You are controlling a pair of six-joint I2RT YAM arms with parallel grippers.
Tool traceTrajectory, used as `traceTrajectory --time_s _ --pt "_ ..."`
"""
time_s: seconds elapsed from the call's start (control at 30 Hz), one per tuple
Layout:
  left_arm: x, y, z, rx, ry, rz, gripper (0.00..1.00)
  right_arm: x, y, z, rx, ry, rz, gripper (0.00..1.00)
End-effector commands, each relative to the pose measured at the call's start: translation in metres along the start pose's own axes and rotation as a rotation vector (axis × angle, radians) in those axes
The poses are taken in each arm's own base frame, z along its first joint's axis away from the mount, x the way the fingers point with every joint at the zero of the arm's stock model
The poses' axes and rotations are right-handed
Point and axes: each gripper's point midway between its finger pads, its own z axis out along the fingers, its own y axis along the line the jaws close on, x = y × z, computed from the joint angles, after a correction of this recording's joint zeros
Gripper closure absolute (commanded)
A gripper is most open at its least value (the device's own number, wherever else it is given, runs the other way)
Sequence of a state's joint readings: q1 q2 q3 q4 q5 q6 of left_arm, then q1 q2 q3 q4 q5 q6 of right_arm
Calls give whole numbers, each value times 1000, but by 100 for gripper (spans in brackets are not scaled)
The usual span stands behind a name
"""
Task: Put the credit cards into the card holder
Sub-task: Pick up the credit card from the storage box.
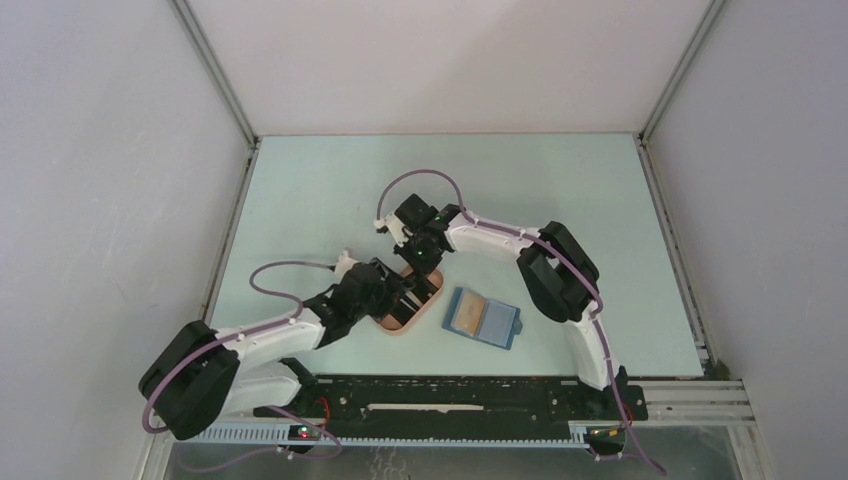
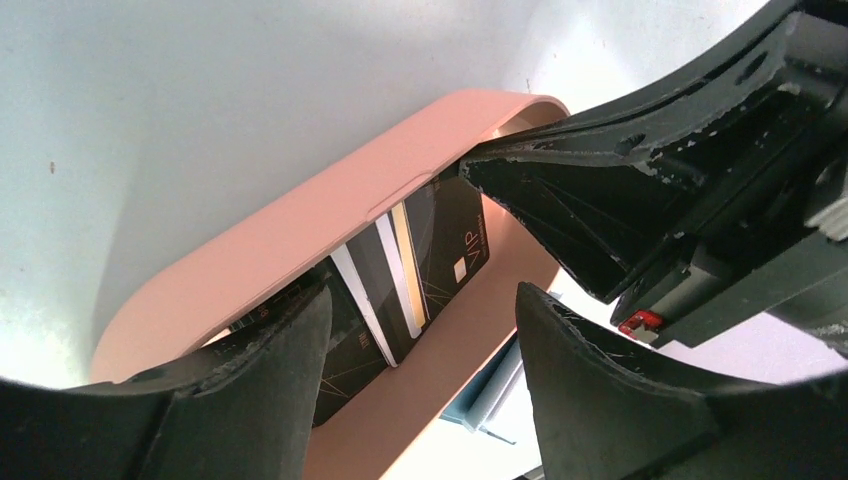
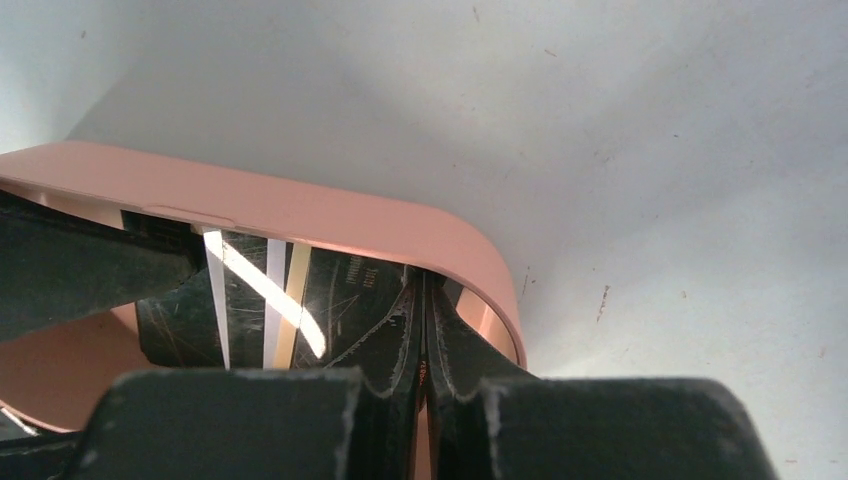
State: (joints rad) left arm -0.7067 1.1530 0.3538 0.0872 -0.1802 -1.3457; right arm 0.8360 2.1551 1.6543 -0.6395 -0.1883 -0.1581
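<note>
Several credit cards (image 2: 440, 250), mostly black with one tan edge among them, lie overlapped in a pink oval tray (image 2: 300, 215). My left gripper (image 2: 420, 300) stands open over the tray's near end, one finger on the cards and the other outside the rim. My right gripper (image 3: 422, 285) is down inside the tray's far end (image 3: 300, 210). Its fingers are shut on the thin edge of a black card (image 3: 350, 300). The card holder (image 1: 487, 317), a blue wallet, lies open on the table just right of the tray (image 1: 392, 326).
Both grippers (image 1: 412, 292) (image 1: 425, 262) crowd together over the small tray, their fingers nearly touching. Grey enclosure walls stand to the left, right and back of the pale green table (image 1: 560, 200).
</note>
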Motion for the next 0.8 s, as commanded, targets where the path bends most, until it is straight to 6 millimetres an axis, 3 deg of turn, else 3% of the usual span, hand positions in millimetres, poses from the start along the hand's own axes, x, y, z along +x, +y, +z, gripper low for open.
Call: traceTrajectory --time_s 0.0,0.23,0.37,0.77 --pt "-5 5 3 -71 -23 -15 27 -18 -11 -18 132 -71 -91 92" --pt "-2 14 10 -108 -13 -18 27 -29 7 -34 81 -120 -107 92" --pt "-2 15 11 -112 -17 -18 28 -35 6 -41 98 -141 -112 92" --pt "-2 12 14 -113 -18 -21 29 -9 -12 -10 173 -32 -130 93"
